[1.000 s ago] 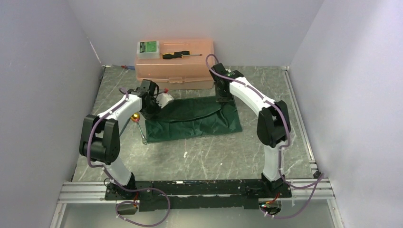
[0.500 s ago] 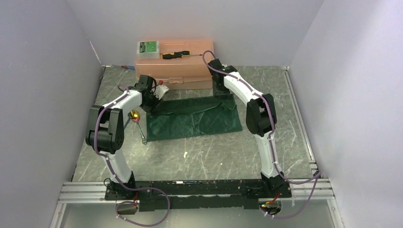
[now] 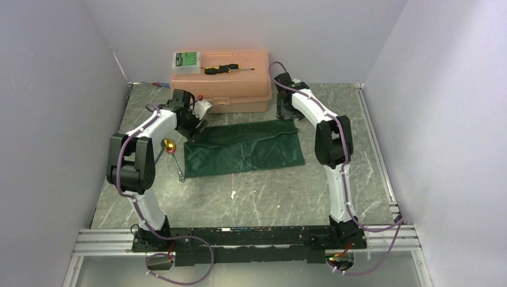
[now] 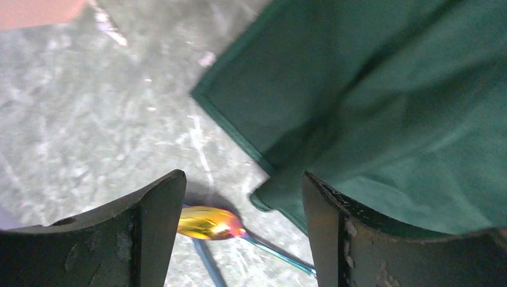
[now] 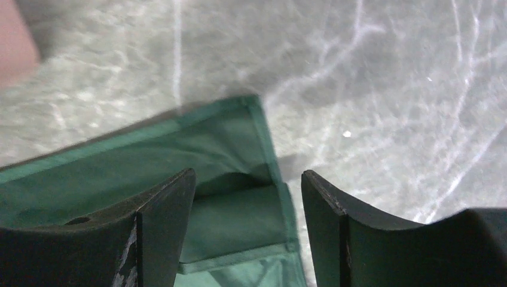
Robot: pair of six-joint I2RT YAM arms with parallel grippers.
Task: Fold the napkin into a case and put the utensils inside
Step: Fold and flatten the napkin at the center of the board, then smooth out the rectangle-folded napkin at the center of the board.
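The dark green napkin (image 3: 245,148) lies folded in layers in the middle of the table. My left gripper (image 3: 194,119) hovers open over its far left corner, and nothing is between the fingers (image 4: 243,179). Below them in the left wrist view are the napkin's corner (image 4: 382,119) and the gold spoon head (image 4: 209,222). My right gripper (image 3: 286,110) is open above the far right corner (image 5: 248,176), where the napkin's layered edge (image 5: 179,155) shows. The utensils lie left of the napkin: the gold-headed spoon (image 3: 170,145) and a thin blue piece (image 3: 179,171).
A peach plastic box (image 3: 221,89) stands at the back, just beyond both grippers. A black-handled screwdriver (image 3: 220,69) and a green and white packet (image 3: 186,60) lie on its lid. Grey walls close in left, right and behind.
Both grippers have opened and let go of the napkin's far corners. They have drawn back toward the box. The napkin now lies flatter.
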